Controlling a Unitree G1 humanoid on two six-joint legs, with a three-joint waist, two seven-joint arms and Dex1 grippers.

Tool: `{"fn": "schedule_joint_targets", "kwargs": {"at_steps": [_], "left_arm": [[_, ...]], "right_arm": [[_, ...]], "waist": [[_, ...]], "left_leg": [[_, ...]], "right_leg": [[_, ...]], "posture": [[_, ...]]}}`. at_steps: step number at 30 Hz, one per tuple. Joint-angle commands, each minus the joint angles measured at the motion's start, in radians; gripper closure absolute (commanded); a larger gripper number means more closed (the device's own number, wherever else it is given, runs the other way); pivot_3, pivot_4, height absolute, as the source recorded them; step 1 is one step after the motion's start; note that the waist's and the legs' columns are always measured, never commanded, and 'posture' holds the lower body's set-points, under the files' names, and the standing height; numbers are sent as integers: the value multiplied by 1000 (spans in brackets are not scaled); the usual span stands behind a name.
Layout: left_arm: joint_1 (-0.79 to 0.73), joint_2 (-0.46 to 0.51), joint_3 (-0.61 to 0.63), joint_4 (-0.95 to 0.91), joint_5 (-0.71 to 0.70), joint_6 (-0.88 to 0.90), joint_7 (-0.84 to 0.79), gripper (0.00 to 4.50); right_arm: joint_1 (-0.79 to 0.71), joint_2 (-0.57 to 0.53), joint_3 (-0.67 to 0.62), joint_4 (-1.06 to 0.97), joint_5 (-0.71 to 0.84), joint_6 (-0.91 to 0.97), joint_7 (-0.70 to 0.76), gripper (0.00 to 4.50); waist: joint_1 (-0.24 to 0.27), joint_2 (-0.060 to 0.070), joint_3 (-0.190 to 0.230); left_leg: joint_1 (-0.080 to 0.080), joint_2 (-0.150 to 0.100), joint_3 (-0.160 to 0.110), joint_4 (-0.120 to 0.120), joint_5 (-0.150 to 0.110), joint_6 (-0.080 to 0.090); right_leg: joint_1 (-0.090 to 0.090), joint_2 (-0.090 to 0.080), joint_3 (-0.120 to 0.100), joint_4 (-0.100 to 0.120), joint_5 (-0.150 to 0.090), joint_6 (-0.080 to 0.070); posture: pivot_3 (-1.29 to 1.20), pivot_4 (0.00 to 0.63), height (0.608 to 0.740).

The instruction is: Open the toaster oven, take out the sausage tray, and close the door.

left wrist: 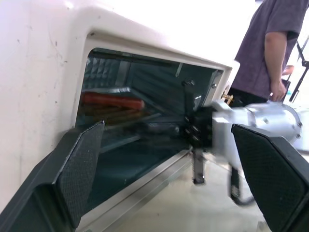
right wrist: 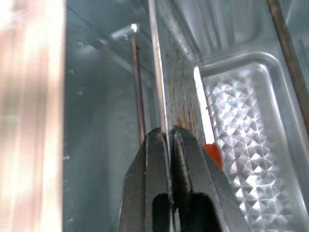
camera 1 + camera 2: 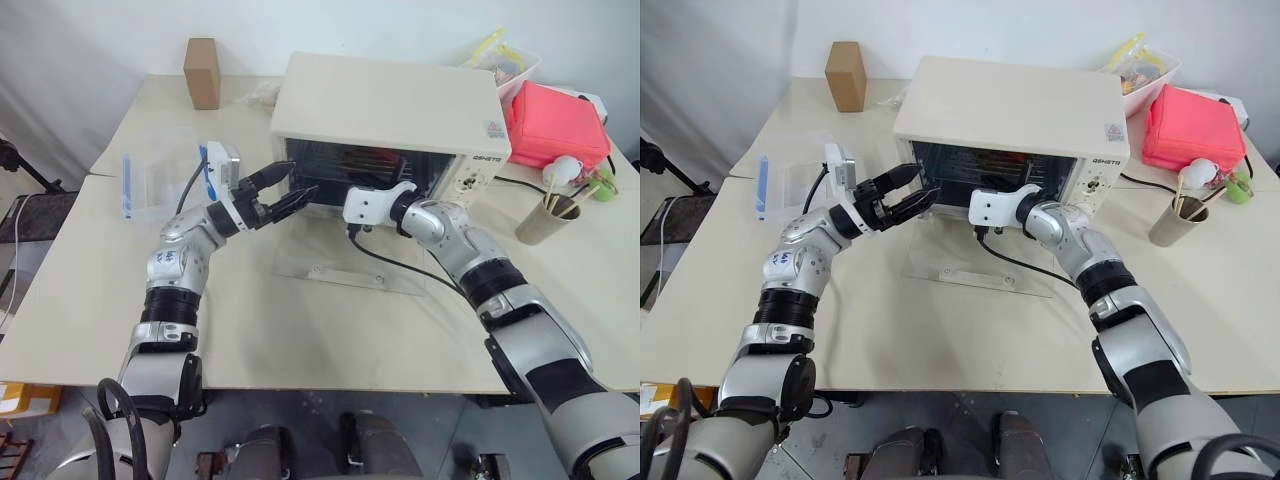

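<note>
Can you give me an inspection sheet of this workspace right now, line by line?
Surface: cream table, mostly bare in front.
Job's things: toaster oven; door folded down flat; sausage tray inside with a red sausage.
Clutter: cardboard box, clear plastic box, red box, cup of sticks.
Grippers: left gripper open at the oven mouth; right gripper shut on the tray's rim.
Cables: black cable across the door.
Surroundings: a person standing beside the table.

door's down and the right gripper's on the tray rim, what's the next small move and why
Probably draw the right gripper straight back out of the oven. Its jaws are pinched shut on the tray rim, the door lies flat open in front, and the sausage still sits inside. The left gripper waits open.
</note>
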Motion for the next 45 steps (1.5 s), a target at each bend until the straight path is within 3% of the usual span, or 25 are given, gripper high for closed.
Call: {"fn": "schedule_joint_targets", "kwargs": {"at_steps": [1, 12, 20, 25, 30, 33, 38, 45], "left_arm": [[-43, -3, 18, 21, -5, -26, -21, 0], [-49, -16, 27, 45, -13, 17, -23, 0], [9, -13, 56, -64, -57, 145, 8, 0], [79, 37, 85, -205, -127, 343, 39, 0], [159, 216, 115, -326, -262, 819, 100, 0], [138, 263, 150, -330, -312, 1050, 181, 0], [113, 215, 265, -337, -404, 1229, 278, 0], [68, 60, 461, -318, -429, 1370, 506, 0]], "right_arm": [[45, -22, -47, -202, 63, 10, 59, 4495], [386, -127, -126, -731, 98, 155, 214, 4495], [574, -201, -144, -929, 58, 161, 258, 4495], [606, -214, -153, -979, 51, 164, 280, 4495], [620, -204, -150, -1026, 80, 149, 298, 4495], [592, -194, -140, -1016, 90, 125, 302, 4495], [556, -172, -108, -983, 111, 92, 326, 4495], [516, -165, -63, -936, 176, 17, 392, 4495]], "waist": [[-2, 0, 0], [24, 0, 0], [36, -1, 0], [24, -1, 1], [17, -1, 1], [26, -1, 1], [34, -2, 1], [26, -2, 1]], "left_leg": [[0, 0, 0, 0, 0, 0], [0, 0, 0, 2, 0, 0], [0, -1, 0, 3, 0, 0], [1, 0, 0, 5, 1, -1], [4, 1, 0, 1, 1, -2], [4, 0, 0, 3, 1, -2], [4, -1, -3, 4, 1, -2], [4, -1, -3, 4, 1, -2]], "right_leg": [[0, 0, 0, 0, 0, 0], [0, 0, 0, 1, 0, 0], [1, 0, 0, 0, 0, 0], [1, 0, 1, 1, 0, 0], [2, 1, 2, 3, 0, 0], [3, 0, 2, 2, 0, 0], [5, -1, 1, 2, 0, 0], [5, 0, 1, 2, 0, 0]], "posture": [[0, 150, 740], [0, 150, 740], [0, 150, 740], [0, 150, 740], [0, 150, 740], [0, 150, 740], [0, 150, 740], [0, 150, 740]]}}
